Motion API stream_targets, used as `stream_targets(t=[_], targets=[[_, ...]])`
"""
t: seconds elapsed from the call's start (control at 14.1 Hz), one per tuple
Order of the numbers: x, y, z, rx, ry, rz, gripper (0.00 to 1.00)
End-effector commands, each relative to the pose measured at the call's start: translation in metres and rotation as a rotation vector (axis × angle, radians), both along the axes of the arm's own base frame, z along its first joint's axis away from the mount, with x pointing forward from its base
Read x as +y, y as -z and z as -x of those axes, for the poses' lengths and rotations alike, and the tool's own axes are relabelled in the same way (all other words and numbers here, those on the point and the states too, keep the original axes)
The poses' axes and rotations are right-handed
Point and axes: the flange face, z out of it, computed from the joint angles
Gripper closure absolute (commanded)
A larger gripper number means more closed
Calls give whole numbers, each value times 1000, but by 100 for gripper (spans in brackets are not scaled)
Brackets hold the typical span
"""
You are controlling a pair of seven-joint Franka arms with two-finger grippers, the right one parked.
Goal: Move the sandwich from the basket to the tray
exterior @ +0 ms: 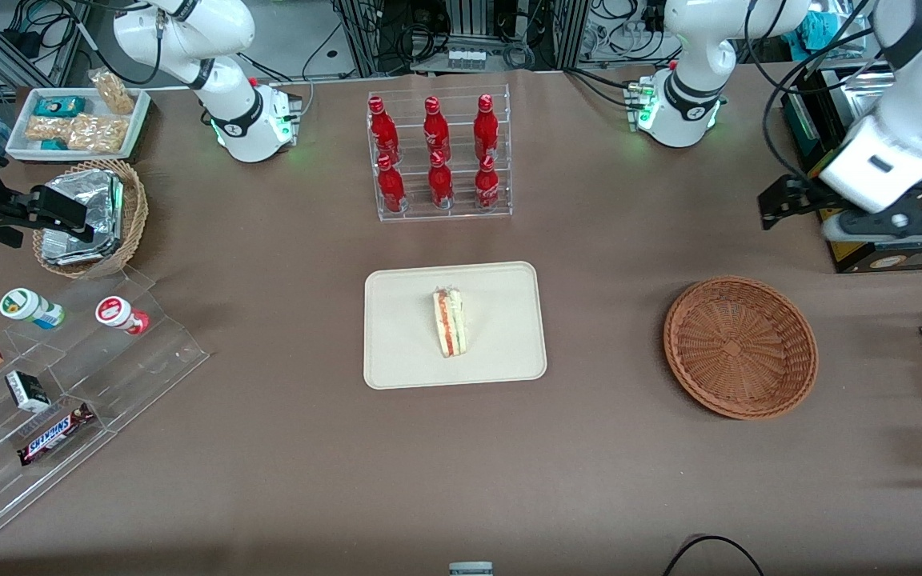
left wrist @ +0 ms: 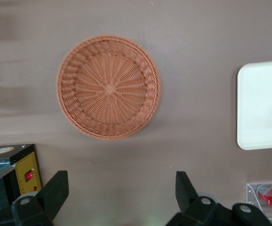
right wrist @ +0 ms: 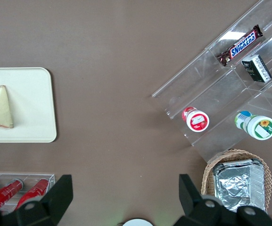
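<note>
Sandwich [exterior: 450, 322] lies on the tray [exterior: 397, 352], delivered. The gripper [left wrist: 121, 195], fingers [left wrist: 55, 188] spread and holding nothing, hangs above the desk [exterior: 589, 464] beside the bare basket [left wrist: 109, 86].

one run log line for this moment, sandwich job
sandwich: lying on tray | basket: nothing in it | gripper: open, holding nothing, above table near basket | placement looks done

Sandwich [exterior: 450, 322] on tray [exterior: 397, 352]; basket [exterior: 739, 346] twd working arm's end; gripper [left wrist: 121, 193] above, jaws apart.
</note>
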Motion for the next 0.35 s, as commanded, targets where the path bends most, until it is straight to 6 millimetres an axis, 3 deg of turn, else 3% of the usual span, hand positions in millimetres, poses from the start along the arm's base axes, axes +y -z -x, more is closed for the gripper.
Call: stream_targets(t=[0.0,0.07,0.28], targets=[[32,-26,-3,-27,-46,2,0],[44,-26,-4,-25,-66,9,0],[47,-24,-7,-20,-72,10,0]])
